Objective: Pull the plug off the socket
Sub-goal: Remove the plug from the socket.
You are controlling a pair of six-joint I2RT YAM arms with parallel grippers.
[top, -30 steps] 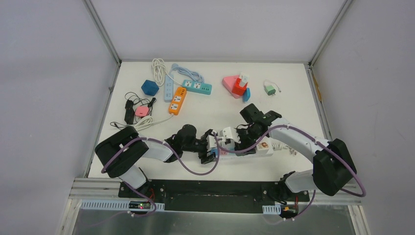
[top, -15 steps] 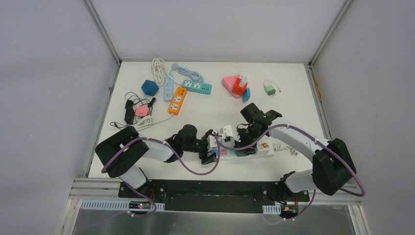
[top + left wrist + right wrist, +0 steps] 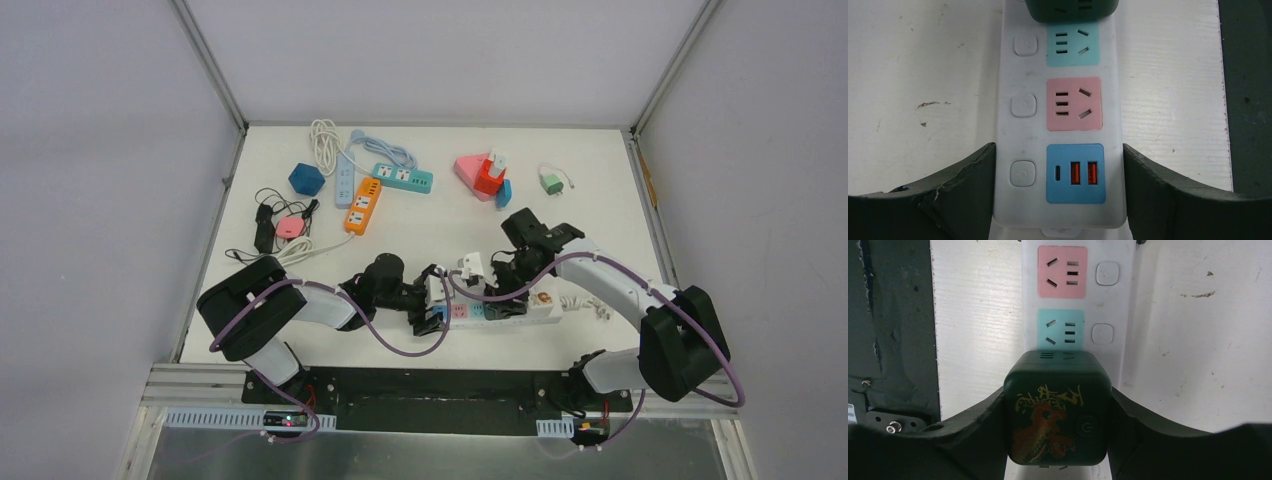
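A: Where's the left claw (image 3: 1058, 155)?
B: Clamped on the power strip (image 3: 1007, 75) at its USB end, on the counter (image 3: 923, 75).
A: And the right claw (image 3: 1058, 400)?
B: Closed around the dark green plug (image 3: 1058, 425), over the strip beside the teal socket (image 3: 1060, 332).

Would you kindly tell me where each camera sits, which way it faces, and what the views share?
Top external: above and behind the bases, looking down on the table; both arms show.
Left wrist: on the left arm, looking down the power strip; left tool grips its end.
Right wrist: on the right arm, looking down at the cube plug in the right tool.
Shared: both wrist views show the pink socket and teal socket.
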